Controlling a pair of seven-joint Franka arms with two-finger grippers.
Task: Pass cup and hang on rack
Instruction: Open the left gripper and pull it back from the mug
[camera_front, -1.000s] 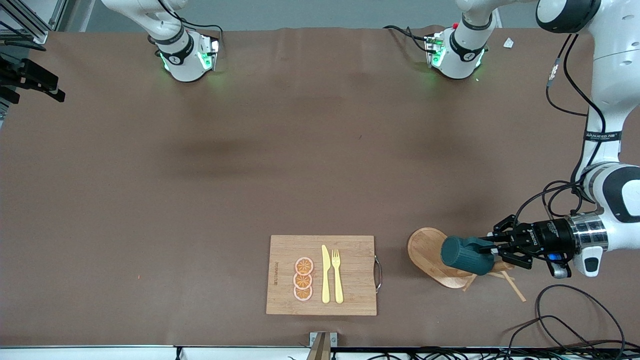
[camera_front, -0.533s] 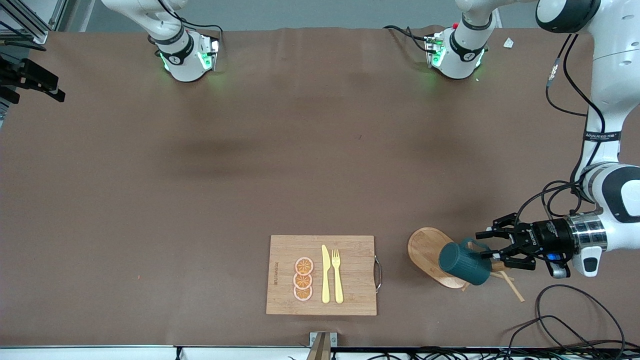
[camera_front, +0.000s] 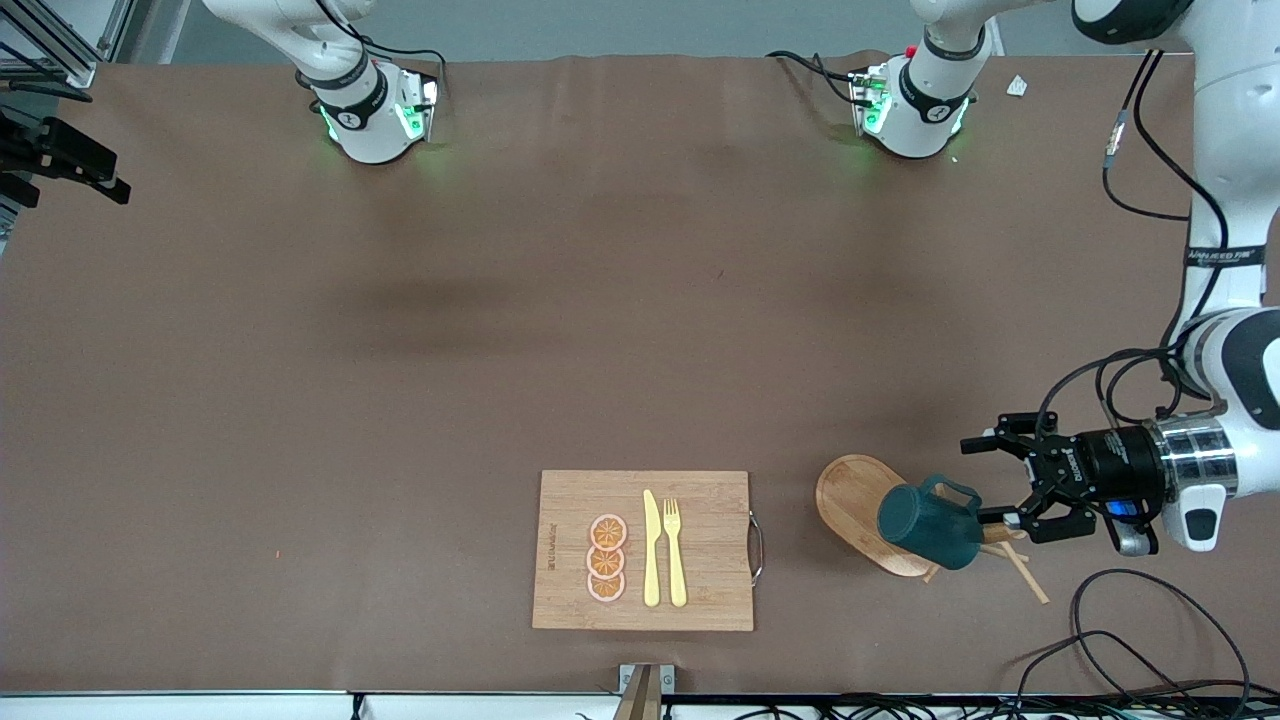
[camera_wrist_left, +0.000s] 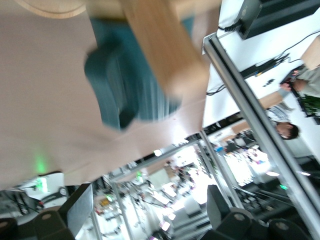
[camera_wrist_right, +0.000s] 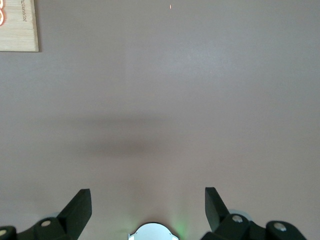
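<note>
The dark teal cup (camera_front: 928, 525) hangs tilted on the wooden rack (camera_front: 862, 515), its loop handle uppermost and its ribbed body partly covering the rack's oval base, toward the left arm's end of the table. The left gripper (camera_front: 1000, 480) is just beside the cup, over the rack's thin pegs, with its fingers (camera_front: 985, 441) spread wide and nothing between them; it appears clear of the handle, though one lower fingertip sits so close to the cup that contact cannot be ruled out. In the left wrist view the cup (camera_wrist_left: 127, 82) shows as a blurred teal shape partly hidden by a wooden part of the rack (camera_wrist_left: 160, 47). The right arm waits, and its gripper (camera_wrist_right: 148, 205), seen at the far left edge of the front view, is released, fingers apart over bare brown table (camera_wrist_right: 165, 100). Toward the right arm's end from the rack lies a bamboo cutting board (camera_front: 642, 550) carrying three orange slices (camera_front: 606, 558), a yellow knife (camera_front: 651, 548) and a yellow fork (camera_front: 675, 551); its corner (camera_wrist_right: 19, 25) also shows in the right wrist view.
</note>
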